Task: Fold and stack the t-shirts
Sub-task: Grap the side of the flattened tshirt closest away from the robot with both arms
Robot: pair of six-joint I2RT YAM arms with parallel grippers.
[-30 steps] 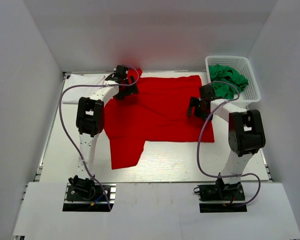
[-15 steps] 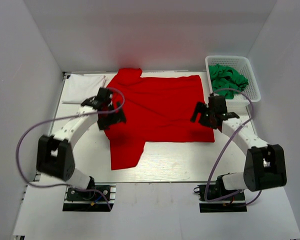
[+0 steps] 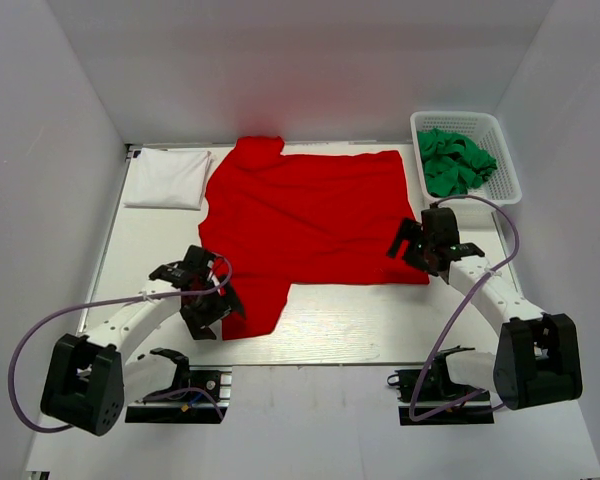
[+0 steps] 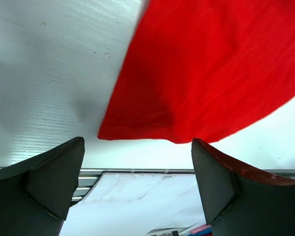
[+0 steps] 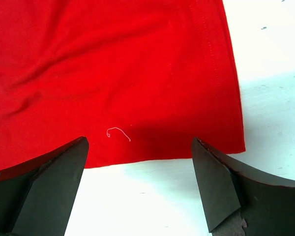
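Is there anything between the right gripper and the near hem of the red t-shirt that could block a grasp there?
Nothing visible does. The right gripper has its fingers open right over the hem of the red t-shirt, with bare table beside it. Only a thin pale thread lies on the cloth.

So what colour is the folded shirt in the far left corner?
Folded shirt: white, best in the top external view.

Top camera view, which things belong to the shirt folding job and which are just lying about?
Belongs to the job:
red t-shirt, spread flat mid-table
white t-shirt, folded, far left corner
green t-shirts, bunched up, far right corner

Just lying about:
white plastic lattice basket, holding the green ones
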